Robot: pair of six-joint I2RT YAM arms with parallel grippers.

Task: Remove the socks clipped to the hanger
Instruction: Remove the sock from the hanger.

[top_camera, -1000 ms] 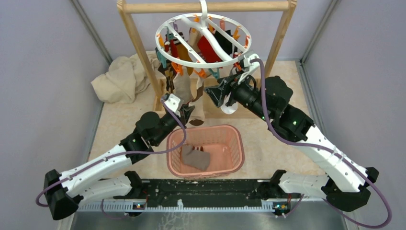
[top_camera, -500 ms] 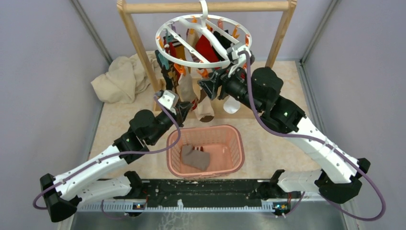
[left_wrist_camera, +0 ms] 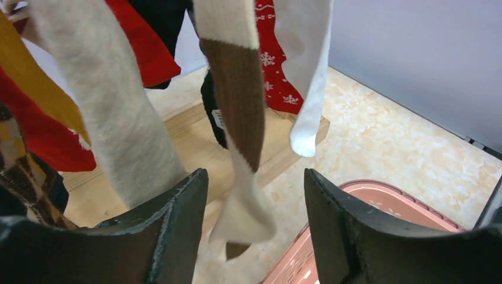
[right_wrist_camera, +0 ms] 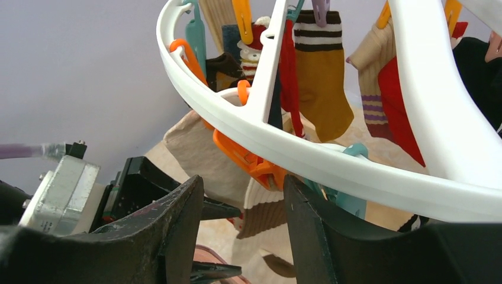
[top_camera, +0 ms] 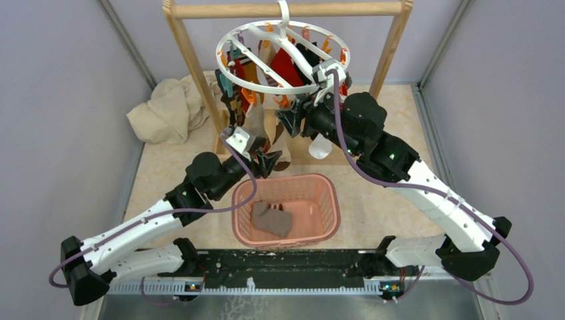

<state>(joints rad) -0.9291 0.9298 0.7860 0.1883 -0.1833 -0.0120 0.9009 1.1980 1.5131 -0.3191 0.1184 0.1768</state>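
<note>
right pincer (top_camera: 289,122): over the last second it has been drawn in leftward, and is now held just under the near rim of the hanger (right_wrist_camera: 355,174); its jaws are spread and nothing is gripped.
orange clip (right_wrist_camera: 247,155): seen in the right wrist view on the underside of the ring, just above the gap between the spread jaws; not yet touched.
left pincer (top_camera: 268,161): it has been shifted slightly rightward beneath the hanging socks; its jaws are spread and nothing is pinched.
cream-and-brown sock (left_wrist_camera: 240,112): hung straight ahead of the left pincer, its lower end lined up with the gap between the jaws; whether a finger is touched cannot be told.
hanger: hooked on the wooden rail (top_camera: 286,9) at the far side of the tabletop (top_camera: 363,220), with both arms now gathered at its near rim.
socks: most are kept clipped around the ring, among them a mustard sock (right_wrist_camera: 322,83), a white sock (left_wrist_camera: 308,89) and red ones.
pink basket (top_camera: 330,200): one grey sock (top_camera: 272,219) is lying in it, unchanged.
meaning: the approach is judged nearly finished, with the clip to be worked and the sock taken from below; most of the removal is left to be done.
</note>
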